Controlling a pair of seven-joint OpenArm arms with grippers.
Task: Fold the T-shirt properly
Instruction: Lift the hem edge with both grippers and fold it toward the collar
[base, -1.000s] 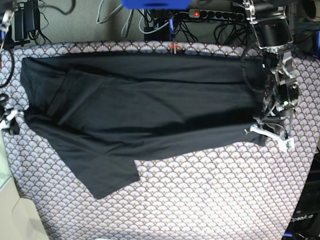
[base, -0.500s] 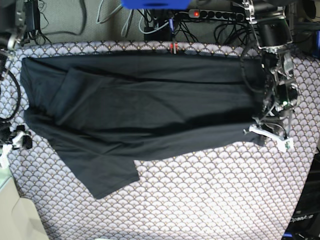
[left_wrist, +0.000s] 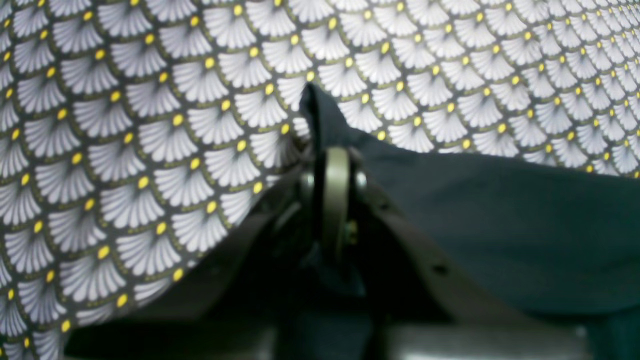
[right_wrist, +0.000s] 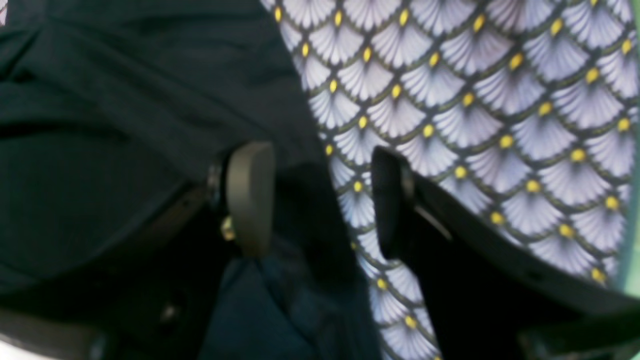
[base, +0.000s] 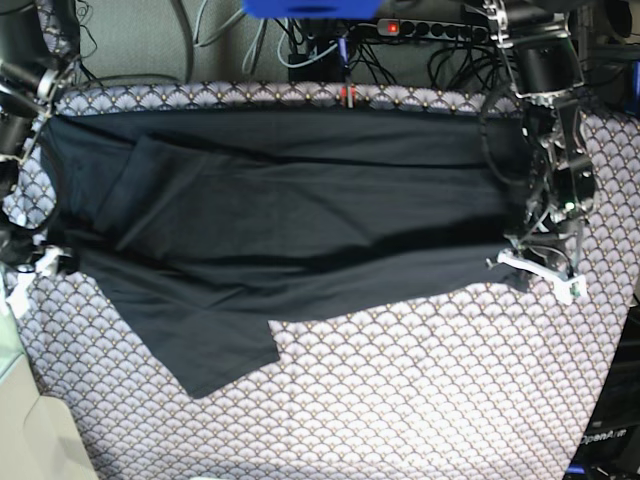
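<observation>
We find the plain black soft cloth T-shirt (base: 290, 230) spread across the fan-scale patterned tablecloth (base: 420, 400), mid-fold. The left gripper (left_wrist: 334, 150) pinches a hem corner; the right gripper (right_wrist: 320, 200) stands spread astride the cloth's edge. Next, we judge, it must close there.

We see open tabletop (base: 420, 400) along the near side, patterned cloth with nothing standing on it, so a gripper could sweep there freely. The T-shirt (base: 300, 220) covers the far half from edge to edge, one flap reaching toward us at the left. Only the right end is held: the left gripper (base: 535, 262) sits at the shirt's right end, the right gripper (base: 35, 262) at its left end. Behind the far edge, cables and a power strip (base: 440, 30) crowd the way.
</observation>
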